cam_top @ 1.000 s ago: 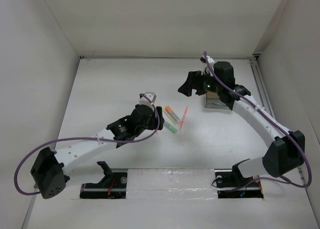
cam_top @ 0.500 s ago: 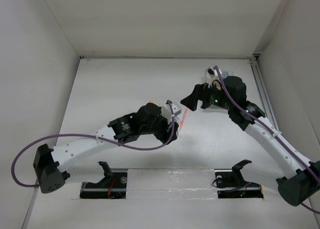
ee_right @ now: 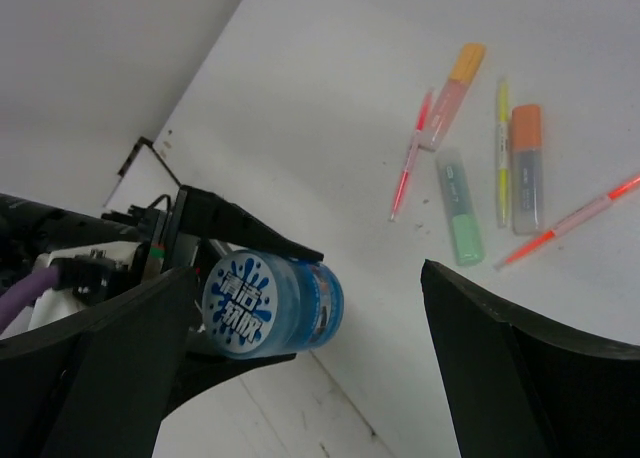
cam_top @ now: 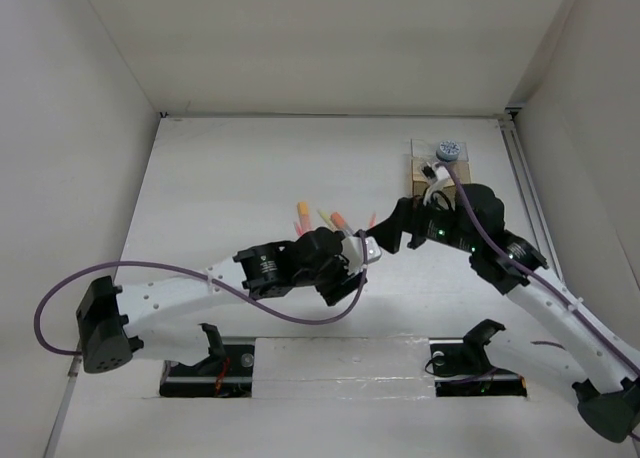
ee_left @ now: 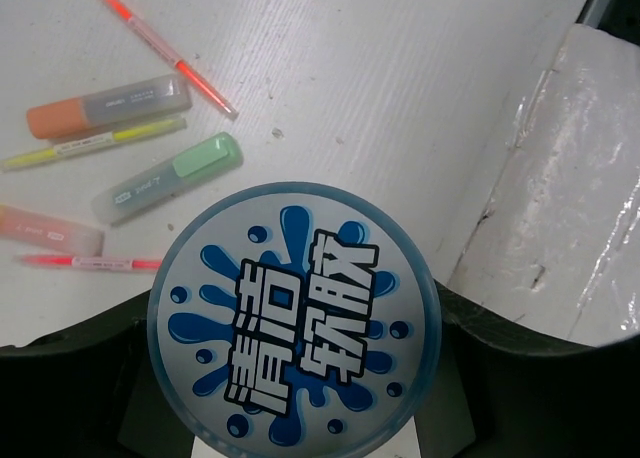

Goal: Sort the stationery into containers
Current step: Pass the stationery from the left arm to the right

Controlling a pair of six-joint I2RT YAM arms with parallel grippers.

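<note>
Pincer on left (ee_left: 295,350) clamped around glossy round blue-and-white tub (ee_left: 292,313); right pincer (ee_right: 308,270) spread wide.

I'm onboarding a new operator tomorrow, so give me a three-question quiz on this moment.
1. True or false: the left gripper is shut on a blue-and-white tub.
2. In the left wrist view, what colour is the highlighter lying nearest that tub? A orange, B green, C black.
3. Fill in: the right gripper is ____ and holds nothing.
Key: 1 true; 2 B; 3 open.
</note>
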